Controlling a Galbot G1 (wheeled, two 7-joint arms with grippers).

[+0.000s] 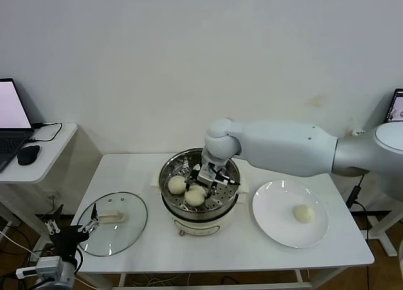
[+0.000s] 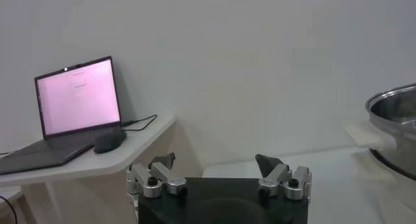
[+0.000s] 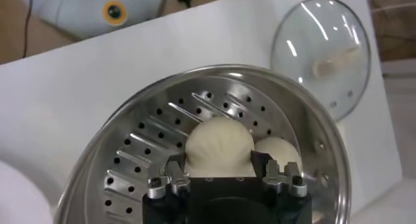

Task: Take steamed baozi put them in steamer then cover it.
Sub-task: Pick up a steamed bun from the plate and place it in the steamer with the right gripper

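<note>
Three steamed baozi are visible in the head view: two lie on the perforated tray inside the steamer (image 1: 200, 189), one (image 1: 177, 185) toward the robot's left side of the pot and one (image 1: 195, 195) nearer the front rim, and a third (image 1: 305, 214) sits alone on the white plate (image 1: 277, 230) to the steamer's right. The right gripper (image 1: 213, 176) is lowered into the pot over the tray. In the right wrist view its fingers (image 3: 174, 178) bracket a bun (image 3: 220, 147) on both sides, not clamped against it, with a second bun (image 3: 281, 152) just beside it on the tray. The steamer (image 3: 130, 141) stands at the middle of the white table (image 1: 138, 170). The cover (image 1: 113, 223) lies flat on the table to the steamer's left, apart from the pot, handle upward. The left gripper (image 1: 70, 228) is parked low off the table's front left corner, its jaws spread wide apart and holding nothing; the left wrist view confirms this (image 2: 218, 170). A laptop (image 2: 68, 112) and a mouse (image 2: 109, 140) rest on a side desk (image 1: 47, 157) further left.
</note>
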